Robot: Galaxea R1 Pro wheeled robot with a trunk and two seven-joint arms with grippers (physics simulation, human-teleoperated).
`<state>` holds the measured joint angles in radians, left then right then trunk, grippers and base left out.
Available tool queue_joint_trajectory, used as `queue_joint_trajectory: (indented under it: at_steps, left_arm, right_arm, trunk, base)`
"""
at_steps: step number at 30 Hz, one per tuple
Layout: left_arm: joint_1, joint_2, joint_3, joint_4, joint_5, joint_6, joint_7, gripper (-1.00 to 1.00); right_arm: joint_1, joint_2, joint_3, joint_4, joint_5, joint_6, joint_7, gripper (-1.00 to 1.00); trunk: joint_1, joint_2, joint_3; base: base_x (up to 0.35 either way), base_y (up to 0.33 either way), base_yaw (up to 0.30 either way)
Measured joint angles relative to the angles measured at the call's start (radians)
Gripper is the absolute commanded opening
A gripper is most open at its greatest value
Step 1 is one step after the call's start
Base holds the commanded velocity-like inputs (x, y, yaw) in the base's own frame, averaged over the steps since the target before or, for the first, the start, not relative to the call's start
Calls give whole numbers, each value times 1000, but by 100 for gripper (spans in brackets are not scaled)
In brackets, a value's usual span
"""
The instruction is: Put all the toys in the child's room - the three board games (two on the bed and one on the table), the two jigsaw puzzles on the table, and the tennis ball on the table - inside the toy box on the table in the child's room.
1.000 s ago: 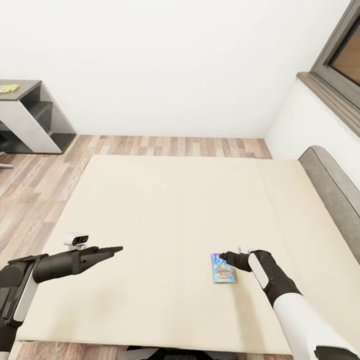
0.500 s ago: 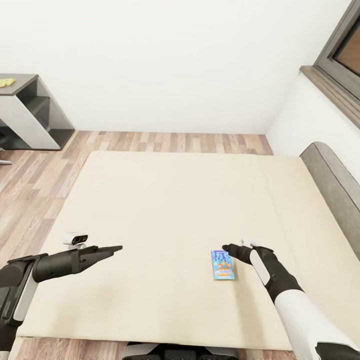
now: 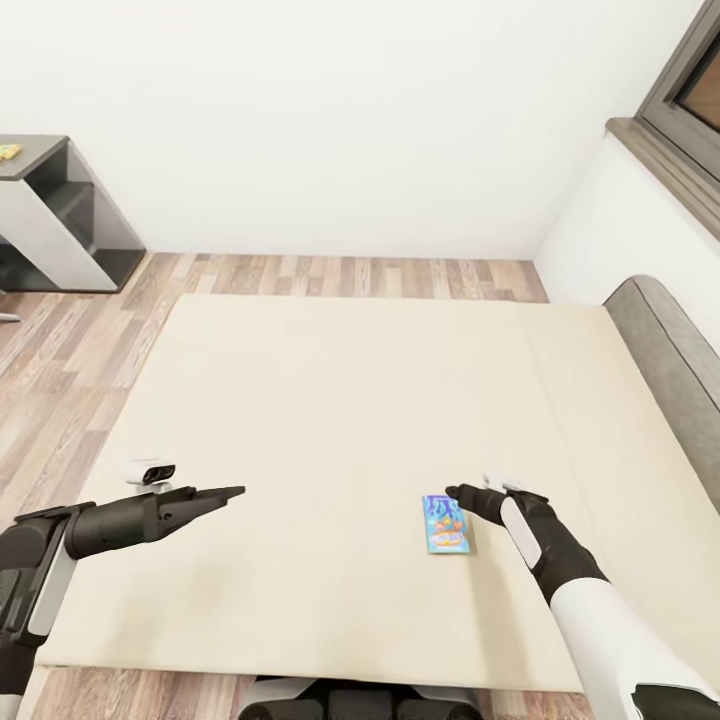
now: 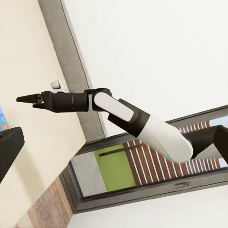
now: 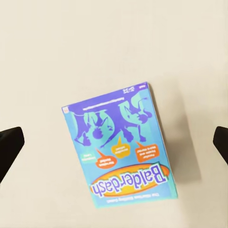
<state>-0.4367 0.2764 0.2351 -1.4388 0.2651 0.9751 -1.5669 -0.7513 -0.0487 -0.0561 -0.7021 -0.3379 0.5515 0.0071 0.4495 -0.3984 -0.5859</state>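
A small blue board game (image 3: 446,524) lies flat on the cream mattress of the bed (image 3: 330,400), near its front edge. In the right wrist view its blue printed lid (image 5: 121,148) sits straight below my right gripper (image 5: 114,147), whose fingertips (image 5: 9,151) stand wide apart at the picture's two sides, off the box. From the head camera my right gripper (image 3: 460,494) hovers open just above the box's far right corner. My left gripper (image 3: 228,492) hangs open over the mattress well to the left, holding nothing. The table (image 3: 40,215) stands far left by the wall.
A grey headboard (image 3: 668,345) bounds the bed on the right, under a grey-framed window (image 3: 690,95). Wood-plank floor (image 3: 70,350) runs along the bed's left and far sides. A small yellow-green thing (image 3: 8,151) lies on the table's dark top.
The head camera has shifted, so the bed sits a little higher in the picture. My right gripper has drawn back off the board game toward its right corner. The box has not moved.
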Motion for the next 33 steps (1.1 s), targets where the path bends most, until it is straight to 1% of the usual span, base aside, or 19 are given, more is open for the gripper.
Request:
queue_joint_trajectory:
  at_steps: [12,21,24,27,29,30,31,32,33]
  left_arm:
    - [0,0,-1,0,4,-1,0,100]
    - [0,-14,-3,0,4,-1,0,100]
    - [0,-30,-5,-1,5,-2,0,100]
    - [0,-51,-6,-2,5,-3,0,100]
    - [0,-74,-13,-3,6,-3,0,100]
    - [0,-93,-28,-4,4,-3,0,100]
    - [0,-104,-39,-4,4,-3,0,100]
    - [0,-120,-59,-4,3,-2,0,100]
    - [0,-127,-70,-4,3,-2,0,100]
  right_arm:
    - [0,6,0,-8,0,-1,0,100]
    - [0,0,0,-31,0,-2,0,100]
    - [1,-3,0,-50,-1,-1,4,100]
    - [2,-5,0,-76,-2,3,7,100]
    - [3,-5,0,-84,-2,5,7,100]
    - [3,-5,0,-87,-2,6,7,100]
    - [3,-5,0,-89,-2,6,7,100]
    - [3,-4,0,-90,-2,6,7,100]
    - [3,-4,0,-91,-2,6,7,100]
  trunk:
    - [0,0,-20]
    - [0,0,-35]
    - [0,0,-40]
    - [0,0,-45]
    - [0,0,-48]
    - [0,0,-50]
    - [0,0,-51]
    - [0,0,-53]
    - [0,0,-55]
  base:
    - [0,0,0]
    - [0,0,0]
    - [0,0,0]
    - [0,0,0]
    - [0,0,0]
    - [0,0,0]
    - [0,0,0]
    - [0,0,0]
    - [0,0,0]
